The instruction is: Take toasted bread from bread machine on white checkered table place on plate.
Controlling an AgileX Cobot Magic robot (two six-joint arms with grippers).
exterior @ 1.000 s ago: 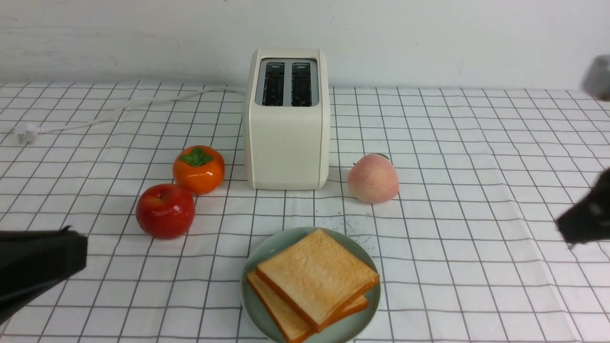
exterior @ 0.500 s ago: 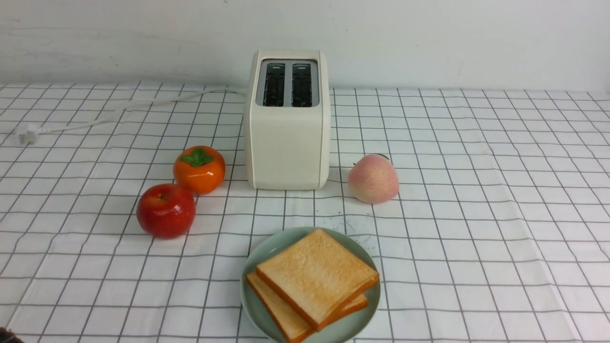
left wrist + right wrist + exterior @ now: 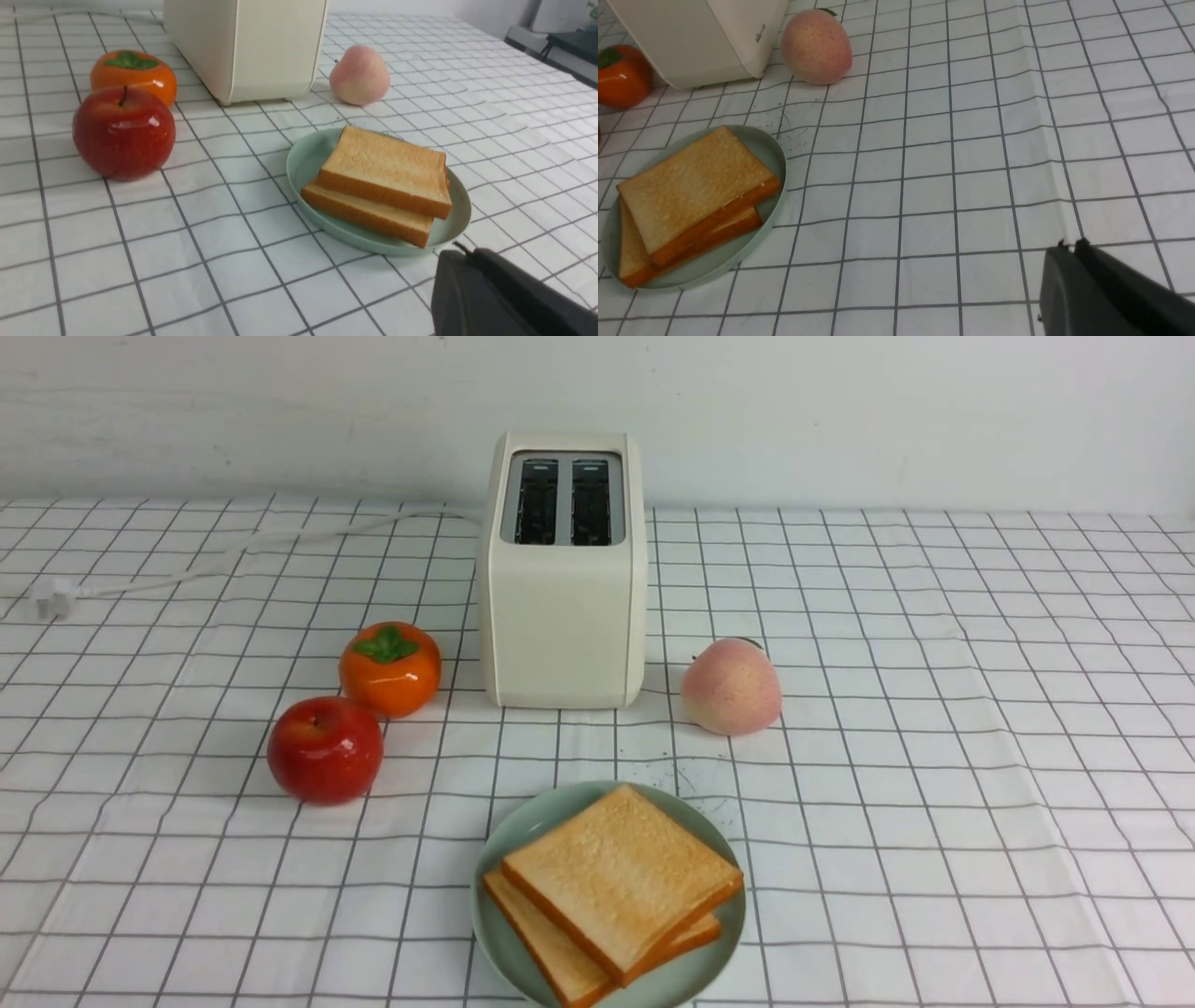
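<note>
Left claw point(image 3: 472, 252), with its fingertips together and nothing between them, seen in its own wrist view near the plate point(image 3: 455, 233) and apart from it. Right claw point(image 3: 1073, 245), likewise brought together on nothing, farther from the plate than the left claw is. The round, pale green plate lies on the white checkered table point(image 3: 934, 859) between the two claws.

The toasted bread point(image 3: 621, 873), two square slices with golden faces and browner crusts, rests flat on this plate, clear of both claws. One slice is stacked on the other and slightly offset, so that an edge of the lower slice shows beneath.

Beyond the plate, farther from both claws, stands the cream bread machine point(image 3: 565, 616), upright, its two dark slots facing upward. Toward the left claw's side of the machine sit a glossy red apple point(image 3: 325, 749) and, just behind it, an orange persimmon point(image 3: 389, 669) with green leaves. Toward the right claw's side rests a pink peach point(image 3: 731, 686), near the machine. A white cord point(image 3: 327, 530) runs from behind the machine across the left claw's side of the table, ending in a plug point(image 3: 54, 597).
</note>
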